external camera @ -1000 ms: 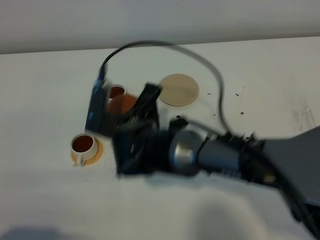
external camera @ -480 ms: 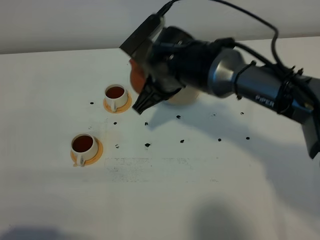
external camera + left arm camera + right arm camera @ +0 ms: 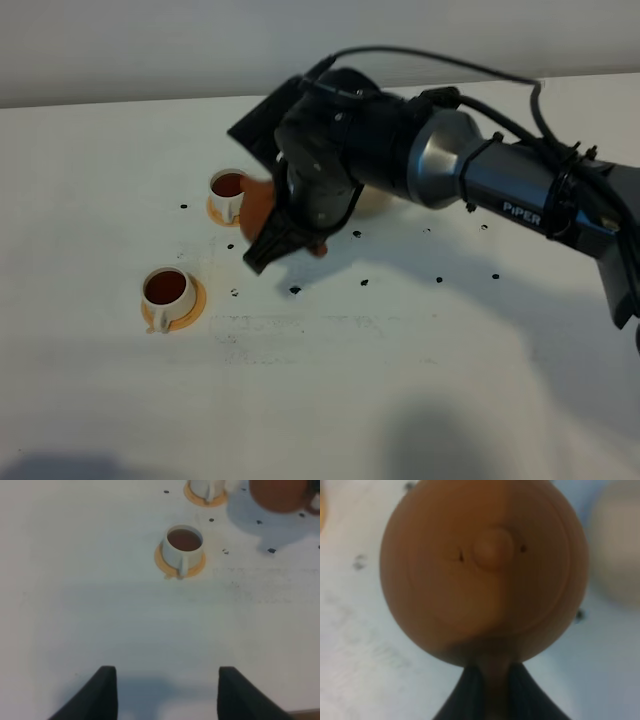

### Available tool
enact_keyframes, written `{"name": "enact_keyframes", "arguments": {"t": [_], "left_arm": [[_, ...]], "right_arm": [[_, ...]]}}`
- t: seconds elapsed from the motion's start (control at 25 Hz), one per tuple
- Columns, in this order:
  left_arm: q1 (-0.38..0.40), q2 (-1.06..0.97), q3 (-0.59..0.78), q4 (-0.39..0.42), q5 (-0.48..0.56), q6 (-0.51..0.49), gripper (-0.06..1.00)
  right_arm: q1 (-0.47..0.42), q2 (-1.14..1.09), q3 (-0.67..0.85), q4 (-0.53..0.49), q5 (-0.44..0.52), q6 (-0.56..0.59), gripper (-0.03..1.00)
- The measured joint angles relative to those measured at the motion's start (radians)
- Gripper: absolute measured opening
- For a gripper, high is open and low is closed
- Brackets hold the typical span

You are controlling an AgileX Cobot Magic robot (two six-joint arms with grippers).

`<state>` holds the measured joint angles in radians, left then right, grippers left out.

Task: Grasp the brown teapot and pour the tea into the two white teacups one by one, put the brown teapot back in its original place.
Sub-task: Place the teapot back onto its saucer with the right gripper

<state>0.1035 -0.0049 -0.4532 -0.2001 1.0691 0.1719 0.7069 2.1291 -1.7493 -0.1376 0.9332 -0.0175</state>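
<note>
- A white tabletop [image 3: 420, 380] fills the exterior high view, its far edge meeting a pale wall.
- The right arm [image 3: 520, 195] reaches in from the right edge of the tabletop, across the middle, towards the far-left part.
- The right gripper [image 3: 487, 677] is clenched on the handle of the brown teapot [image 3: 482, 567]; the right wrist view looks straight down on its round lid and small knob, with both dark fingers pinching the handle.
- In the exterior high view the brown teapot [image 3: 258, 205] is mostly hidden behind the gripper, with only an orange-brown curve showing just beside the farther cup. Whether it touches the tabletop cannot be told.
- The beige coaster [image 3: 375, 200], the teapot's original place, is largely covered by the arm; a pale sliver shows beside the teapot towards the right. In the right wrist view it is a blurred pale disc [image 3: 617, 545] next to the pot.
- Two white teacups sit on orange saucers in the left half of the tabletop: the farther teacup [image 3: 229, 190] and the nearer teacup [image 3: 166, 292], apart from each other. Both hold dark reddish tea.
- Small dark spots [image 3: 295, 290] dot the tabletop around the cups and under the arm.
- The left gripper [image 3: 162, 692] hangs over bare tabletop near the front edge, holding nothing, its two dark fingertips visible with a gap between them.
</note>
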Motion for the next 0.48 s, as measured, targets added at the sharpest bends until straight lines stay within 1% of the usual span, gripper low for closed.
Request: {"name": "enact_keyframes", "arguments": {"t": [0.32,0.48], "left_arm": [[0.0,0.0,0.0,0.0,0.0,0.0,0.44],[0.0,0.0,0.0,0.0,0.0,0.0,0.44]], "right_arm": [[0.019,0.0,0.149,0.078,-0.201,-0.003,0.11],[0.026,0.017,0.193,0.084,-0.287,-0.003,0.11]]}}
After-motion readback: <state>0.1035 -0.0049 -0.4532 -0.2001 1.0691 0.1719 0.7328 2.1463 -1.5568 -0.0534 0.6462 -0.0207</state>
